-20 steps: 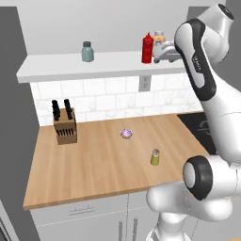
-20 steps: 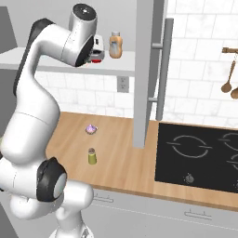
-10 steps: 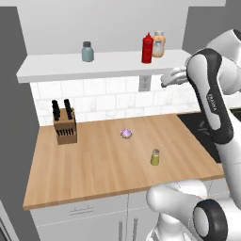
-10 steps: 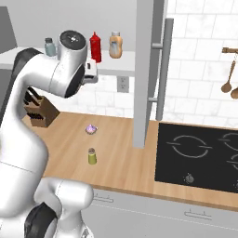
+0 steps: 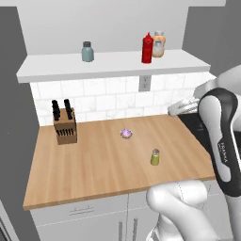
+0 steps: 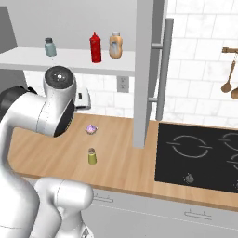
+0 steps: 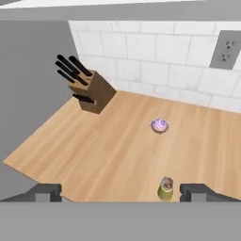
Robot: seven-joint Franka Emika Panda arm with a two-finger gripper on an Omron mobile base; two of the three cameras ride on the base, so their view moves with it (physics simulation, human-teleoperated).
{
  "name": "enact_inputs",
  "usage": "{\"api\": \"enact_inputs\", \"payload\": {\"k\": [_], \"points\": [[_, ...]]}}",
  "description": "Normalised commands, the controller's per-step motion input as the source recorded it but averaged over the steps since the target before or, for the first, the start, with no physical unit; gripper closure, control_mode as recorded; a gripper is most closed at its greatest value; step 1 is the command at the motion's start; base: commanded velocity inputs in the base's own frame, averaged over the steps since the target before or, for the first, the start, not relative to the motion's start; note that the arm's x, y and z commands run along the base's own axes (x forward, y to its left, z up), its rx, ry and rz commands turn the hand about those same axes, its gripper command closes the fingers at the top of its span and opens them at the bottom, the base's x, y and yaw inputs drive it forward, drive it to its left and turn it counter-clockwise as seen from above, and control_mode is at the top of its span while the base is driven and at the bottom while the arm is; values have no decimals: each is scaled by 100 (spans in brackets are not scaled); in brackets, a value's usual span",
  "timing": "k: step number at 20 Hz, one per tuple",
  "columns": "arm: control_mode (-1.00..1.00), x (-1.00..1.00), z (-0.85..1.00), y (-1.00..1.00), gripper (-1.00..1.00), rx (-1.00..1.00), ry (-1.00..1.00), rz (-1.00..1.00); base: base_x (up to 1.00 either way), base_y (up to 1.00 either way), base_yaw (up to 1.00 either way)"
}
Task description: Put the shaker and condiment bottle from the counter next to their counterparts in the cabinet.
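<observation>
One shaker (image 7: 165,188) stands on the counter, well below the spread fingertips (image 7: 47,192); gripper (image 7: 120,192) empty.

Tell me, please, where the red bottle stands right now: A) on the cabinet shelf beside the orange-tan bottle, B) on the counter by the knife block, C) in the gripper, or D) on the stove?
A: the red bottle stands upright on the shelf right next to the orange-tan bottle, while the gripper is open and empty above the counter.
</observation>
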Motion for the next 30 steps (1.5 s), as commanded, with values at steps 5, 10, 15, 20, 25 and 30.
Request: {"api": "enact_inputs", "payload": {"k": [5, 10, 15, 20, 25, 30], "points": [[-100, -34, -50, 0, -100, 0, 0, -2, 0, 0, 0], [-100, -10, -71, 0, -100, 0, 4, -2, 0, 0, 0], [-100, 0, -45, 1, -100, 0, 2, 0, 0, 0, 0], [-100, 0, -60, 0, -100, 0, 9, 0, 0, 0, 0], [-100, 0, -75, 1, -100, 0, 8, -1, 0, 0, 0], [-100, 0, -58, 3, -100, 0, 2, -1, 0, 0, 0]]}}
